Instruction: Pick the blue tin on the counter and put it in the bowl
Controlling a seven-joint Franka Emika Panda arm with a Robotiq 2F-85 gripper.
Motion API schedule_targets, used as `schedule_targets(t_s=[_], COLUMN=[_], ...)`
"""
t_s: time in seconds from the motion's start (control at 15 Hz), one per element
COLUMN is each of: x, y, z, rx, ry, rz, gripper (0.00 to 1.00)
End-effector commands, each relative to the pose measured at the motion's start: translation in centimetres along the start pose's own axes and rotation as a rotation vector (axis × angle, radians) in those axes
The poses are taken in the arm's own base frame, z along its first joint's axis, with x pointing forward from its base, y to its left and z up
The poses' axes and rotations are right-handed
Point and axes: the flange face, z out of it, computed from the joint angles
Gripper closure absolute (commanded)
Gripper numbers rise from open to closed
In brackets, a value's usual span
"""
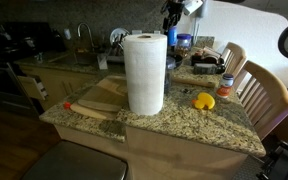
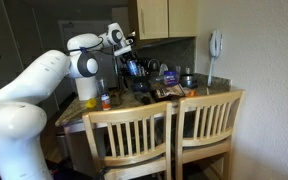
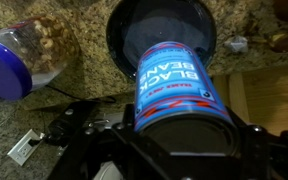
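Note:
In the wrist view my gripper (image 3: 182, 140) is shut on the blue tin (image 3: 174, 85), a blue can labelled black beans. Black fingers press on both of its sides. The tin hangs right over the dark round bowl (image 3: 160, 17), whose rim and inside show beyond the can's far end. In an exterior view the gripper (image 2: 131, 58) points down over the back of the counter with the blue tin (image 2: 134, 68) in it. In an exterior view the gripper (image 1: 171, 22) shows at the top, partly behind the paper-towel roll.
A tall paper-towel roll (image 1: 144, 72) stands mid-counter, with a yellow object (image 1: 203, 100) and a wooden board (image 1: 96, 102) beside it. A jar of nuts with a purple lid (image 3: 22, 60) lies right of the bowl. Wooden chairs (image 2: 164, 135) line the counter's edge.

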Motion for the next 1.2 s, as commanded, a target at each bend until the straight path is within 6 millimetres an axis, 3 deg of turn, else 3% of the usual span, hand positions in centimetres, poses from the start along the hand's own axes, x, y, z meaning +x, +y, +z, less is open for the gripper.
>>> schedule_targets(t_s=[0.0, 0.47, 0.8, 1.13], x=[-0.6, -2.0, -0.8, -0.2], y=[0.5, -0.7, -0.3, -0.2], z=[-0.1, 1.8, 1.3, 1.3], rx=[0.029, 0.13, -0.013, -0.044], ry=[-0.03, -0.147, -0.081, -0.035], rz=[-0.013, -0.023, -0.029, -0.03], gripper=[0.43, 0.43, 0.43, 0.43])
